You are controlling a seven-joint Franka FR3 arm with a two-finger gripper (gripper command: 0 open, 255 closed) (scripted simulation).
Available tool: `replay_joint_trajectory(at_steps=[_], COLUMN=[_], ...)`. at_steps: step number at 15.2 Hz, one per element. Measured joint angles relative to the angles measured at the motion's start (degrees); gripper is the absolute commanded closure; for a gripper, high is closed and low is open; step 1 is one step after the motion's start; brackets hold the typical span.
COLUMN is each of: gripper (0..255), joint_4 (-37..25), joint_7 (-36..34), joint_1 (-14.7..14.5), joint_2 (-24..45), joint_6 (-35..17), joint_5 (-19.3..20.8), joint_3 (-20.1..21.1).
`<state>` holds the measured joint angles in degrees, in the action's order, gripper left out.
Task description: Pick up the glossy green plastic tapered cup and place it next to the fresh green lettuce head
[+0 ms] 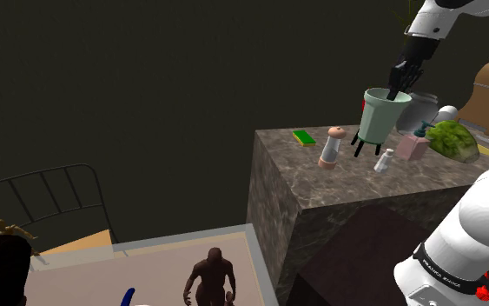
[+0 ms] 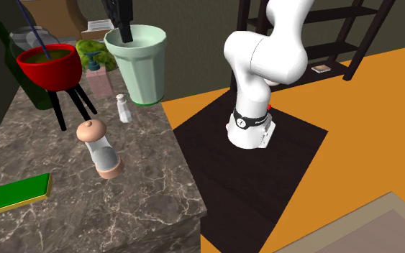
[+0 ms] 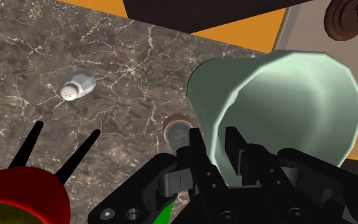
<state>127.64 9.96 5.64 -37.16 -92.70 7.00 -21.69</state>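
I am working with one white Franka arm (image 2: pixel 265 57), which reaches over one marble-topped counter (image 2: pixel 147 190). Its gripper (image 3: pixel 217 151) is clamped on the rim of the single pale green tapered cup (image 1: pixel 379 113), with one finger inside the mouth and the other against the outer wall. I judge that this grip was chosen because the mouth is too broad to span.

The cup hangs tilted from that pinch. It appears to be clear of the stone, above the counter and near the lettuce head (image 1: pixel 452 139), but not set down beside it. I count one lettuce, lying toward the counter's far end.

One red bowl (image 2: pixel 49 66) on thin black legs stands just beside the cup. Because it is so close, I would carry the cup high enough to clear it.

One brown-capped mill (image 2: pixel 100 147) and one small white shaker (image 3: pixel 77 84) stand upright on the open stone, apart from each other. One flat green block (image 2: pixel 17 192) lies well apart from everything else, near a corner.
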Motion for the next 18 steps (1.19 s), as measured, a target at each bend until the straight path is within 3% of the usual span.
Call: replay_joint_trajectory(at_steps=[3,8,18], gripper=[255,255,255], joint_4=[-2.12,-4.64,-14.88], joint_7=[0.76,6.77,22.51], joint_1=[0.0,1.41,2.01], joint_2=[0.7,1.66,9.25], joint_6=[1.39,2.52,3.61], joint_5=[0.09,2.55,5.52], joint_3=[-0.56,-5.63,-20.06])
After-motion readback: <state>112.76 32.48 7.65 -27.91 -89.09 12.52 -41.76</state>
